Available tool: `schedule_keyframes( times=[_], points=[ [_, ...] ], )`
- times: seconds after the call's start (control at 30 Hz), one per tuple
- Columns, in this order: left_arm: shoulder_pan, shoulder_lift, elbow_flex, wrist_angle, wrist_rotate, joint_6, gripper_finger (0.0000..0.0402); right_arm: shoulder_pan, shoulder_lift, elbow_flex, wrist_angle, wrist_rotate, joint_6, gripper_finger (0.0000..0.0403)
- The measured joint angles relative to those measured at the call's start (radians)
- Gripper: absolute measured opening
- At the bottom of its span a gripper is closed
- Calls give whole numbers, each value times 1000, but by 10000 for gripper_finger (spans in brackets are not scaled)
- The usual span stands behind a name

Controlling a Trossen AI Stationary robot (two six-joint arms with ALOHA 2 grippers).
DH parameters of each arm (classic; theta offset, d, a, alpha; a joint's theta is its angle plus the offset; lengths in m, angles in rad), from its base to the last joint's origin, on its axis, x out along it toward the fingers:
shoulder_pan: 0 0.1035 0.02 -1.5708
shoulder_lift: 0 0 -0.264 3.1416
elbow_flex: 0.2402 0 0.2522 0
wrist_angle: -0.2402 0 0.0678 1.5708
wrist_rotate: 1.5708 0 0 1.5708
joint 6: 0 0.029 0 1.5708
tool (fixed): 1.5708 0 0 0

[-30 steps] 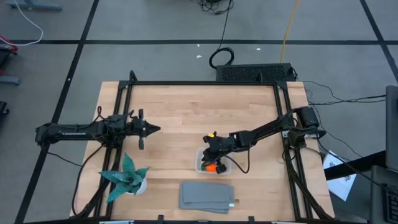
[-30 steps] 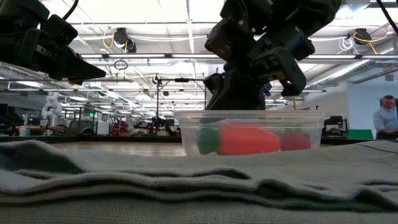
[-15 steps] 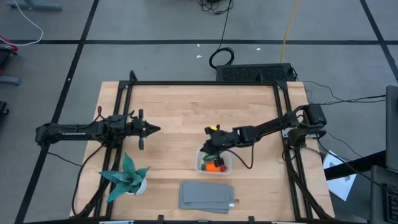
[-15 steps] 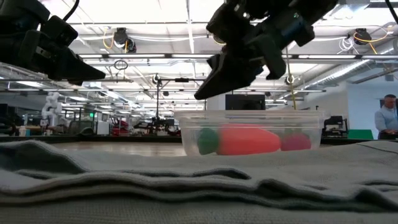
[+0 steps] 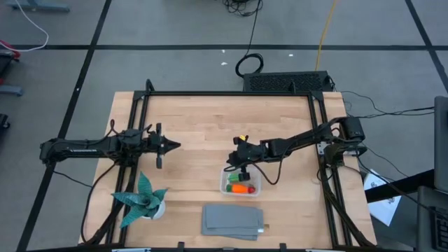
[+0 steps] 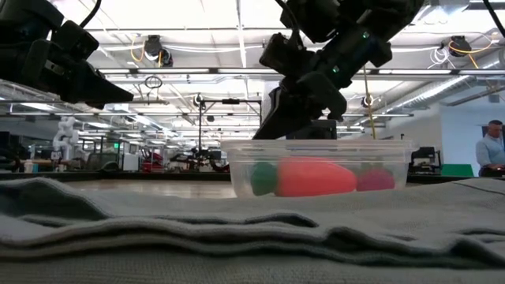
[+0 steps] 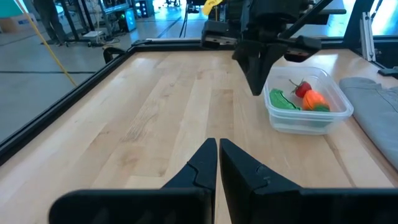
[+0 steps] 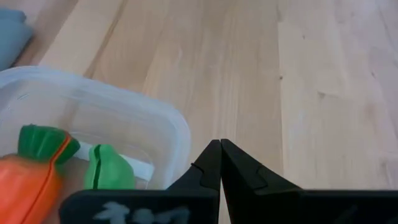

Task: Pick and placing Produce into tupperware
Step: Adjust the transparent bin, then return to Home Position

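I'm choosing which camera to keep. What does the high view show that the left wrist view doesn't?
Only the high view shows the potted plant and the left arm. Only the left wrist view shows the red berry clearly. Both show the tupperware holding the carrot and green pod, the grey cloth, and the right gripper.

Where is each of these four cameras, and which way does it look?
High: overhead, straight down; both arms, tub, plant, cloth.
Low: table height, across cloth to tub; arms above.
Left wrist: past shut fingers toward tub.
Right wrist: shut fingers beside tub.
All share the tub.
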Motion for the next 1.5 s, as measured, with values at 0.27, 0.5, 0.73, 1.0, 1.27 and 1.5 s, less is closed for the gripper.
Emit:
schedule_keyframes(
  times=[0.27, 0.5, 0.73, 1.0, 1.27, 1.5],
  points=[
    [0, 0, 0, 0, 0, 6, 24, 2, 0, 0, -61, -28, 7, 0],
    [0, 0, 0, 0, 0, 4, 24, 3, 0, 0, -60, -48, 9, 0],
    [0, 0, 0, 0, -1, 3, 24, 3, 0, 0, -56, -82, 28, 0],
    [0, 0, 0, 0, 0, 2, 24, 3, -11, 0, -33, -24, 17, 0],
    [0, 0, 0, 37, 3, 68, 24, 2, -119, -1, -37, -29, -19, 0],
    [-1, -2, 0, 109, 3, 151, 20, -12, -334, -91, -39, -31, -12, 0]
  ],
)
